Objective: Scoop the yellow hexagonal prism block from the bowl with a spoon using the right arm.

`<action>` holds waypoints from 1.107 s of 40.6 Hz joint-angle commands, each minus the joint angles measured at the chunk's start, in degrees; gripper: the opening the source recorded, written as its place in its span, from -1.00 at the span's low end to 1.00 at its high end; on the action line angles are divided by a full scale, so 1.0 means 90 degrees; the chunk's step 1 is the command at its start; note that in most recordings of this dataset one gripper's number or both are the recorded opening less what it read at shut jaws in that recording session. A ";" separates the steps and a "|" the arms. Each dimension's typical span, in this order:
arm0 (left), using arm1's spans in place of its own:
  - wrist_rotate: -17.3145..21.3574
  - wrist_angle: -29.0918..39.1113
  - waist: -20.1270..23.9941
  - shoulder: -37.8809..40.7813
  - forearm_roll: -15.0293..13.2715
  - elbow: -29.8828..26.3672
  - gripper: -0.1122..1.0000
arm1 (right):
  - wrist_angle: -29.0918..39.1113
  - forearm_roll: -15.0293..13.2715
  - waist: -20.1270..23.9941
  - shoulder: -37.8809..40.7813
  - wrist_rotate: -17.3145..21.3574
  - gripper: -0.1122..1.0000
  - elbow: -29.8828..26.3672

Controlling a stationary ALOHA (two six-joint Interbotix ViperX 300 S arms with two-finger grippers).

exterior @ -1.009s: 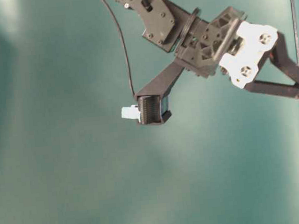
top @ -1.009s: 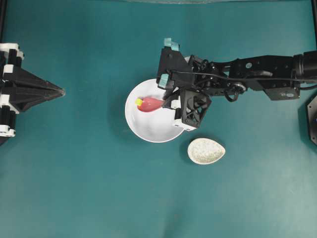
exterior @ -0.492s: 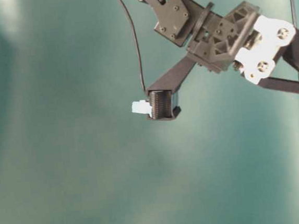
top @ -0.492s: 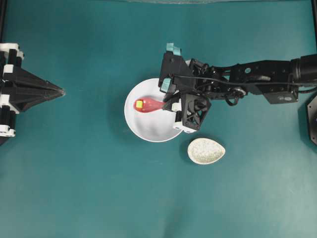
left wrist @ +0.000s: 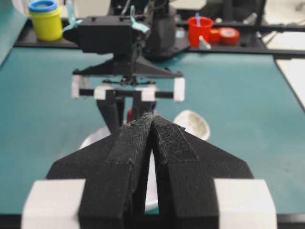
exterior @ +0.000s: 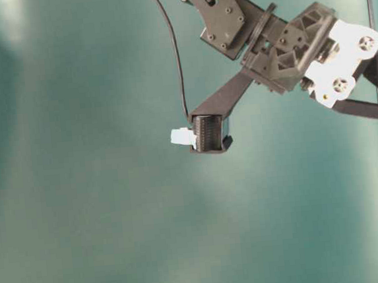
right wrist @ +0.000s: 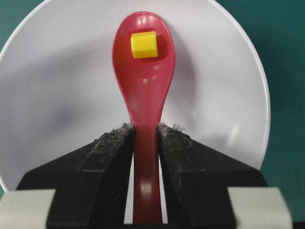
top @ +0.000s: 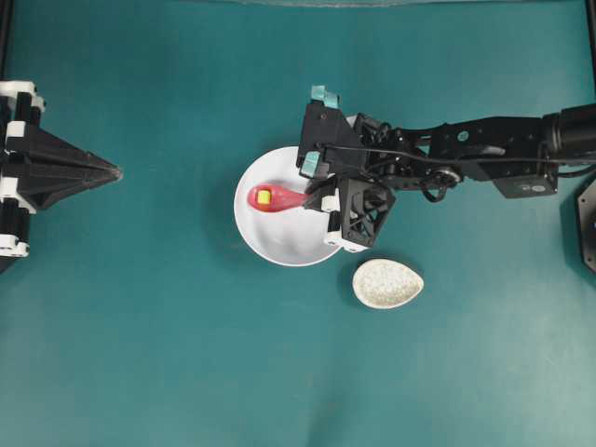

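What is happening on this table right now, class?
The right pincer is shut on the handle of the pink-red spoon, held over the white bowl. The yellow block sits in the spoon's scoop. The left pincer rests shut, well away from the bowl. A speckled spoon rest lies beside the bowl.

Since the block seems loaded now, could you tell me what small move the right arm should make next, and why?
Probably a slow, level lift. The tiny yellow hexagonal block already sits in the scoop of the glossy pink-red spoon, whose handle the right gripper clamps, above the round white bowl. Tilting could spill it.
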 commanded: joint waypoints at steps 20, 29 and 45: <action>-0.0010 0.0010 -0.0010 0.0059 0.0010 -0.0117 -0.81 | 0.0742 -0.0078 0.0000 -0.1309 -0.0020 -0.36 -0.0117; -0.0010 0.0049 -0.0010 0.0059 0.0020 -0.0117 -0.81 | 0.1221 -0.0332 -0.0010 -0.2080 -0.0010 -0.36 -0.0127; 0.0000 0.0049 -0.0010 0.0059 0.0020 -0.0117 -0.81 | 0.1299 -0.0557 -0.0020 -0.2617 -0.0010 -0.36 -0.0088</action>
